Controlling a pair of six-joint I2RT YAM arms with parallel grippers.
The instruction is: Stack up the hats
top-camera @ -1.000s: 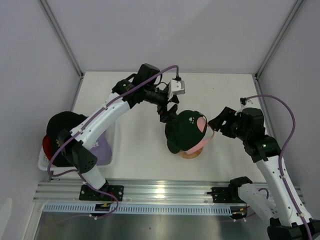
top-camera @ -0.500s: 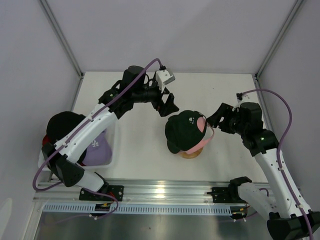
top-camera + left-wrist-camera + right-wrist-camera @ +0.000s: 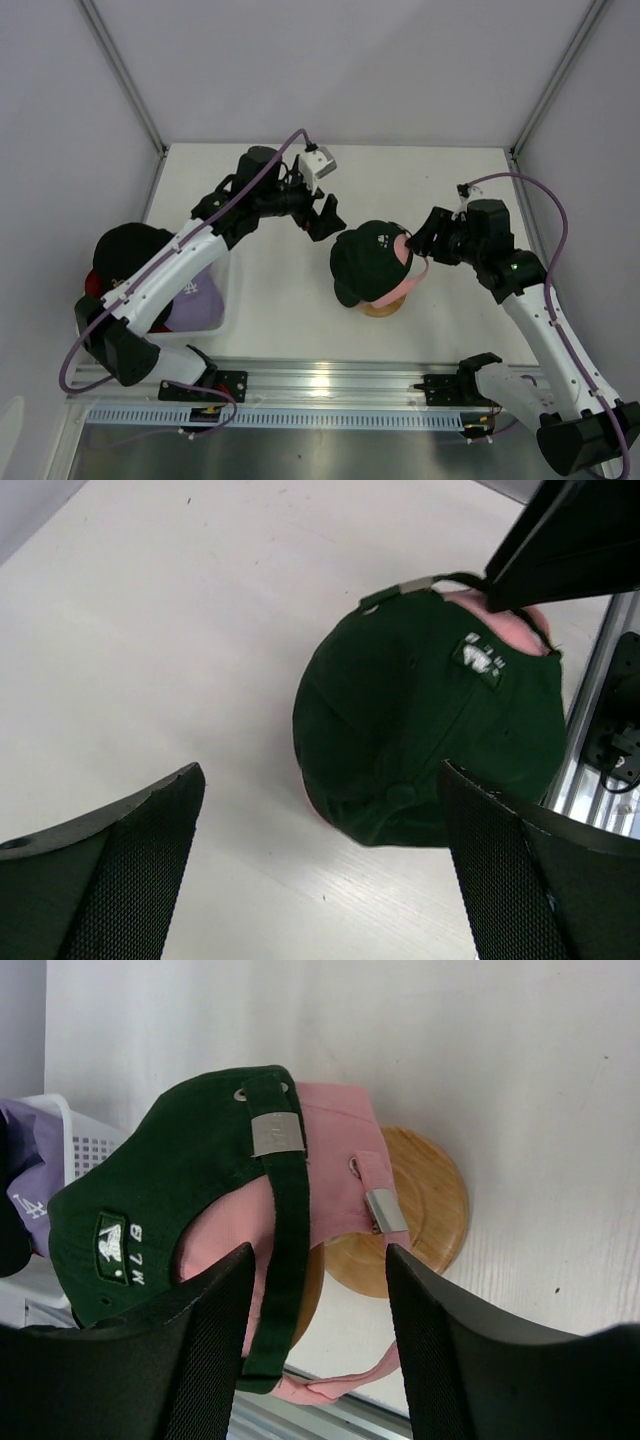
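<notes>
On the desk [image 3: 275, 285], the dark green cap [image 3: 363, 260] sits over the pink cap [image 3: 397, 292] on the wooden stand [image 3: 383, 309] that shapes the stack, left fingers [image 3: 120, 880] spread wide beside it, right fingers [image 3: 190, 1360] part-open by its rear strap [image 3: 290, 1210], likely to straighten it.

White table [image 3: 285, 300] — pale grey walls [image 3: 350, 70], aluminium rail [image 3: 330, 382].

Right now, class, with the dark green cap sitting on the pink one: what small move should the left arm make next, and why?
Probably swing the left gripper toward the white basket for the lavender cap. Its jaws are wide open and empty, and the dark green cap already sits over the pink cap on the wooden stand.
</notes>
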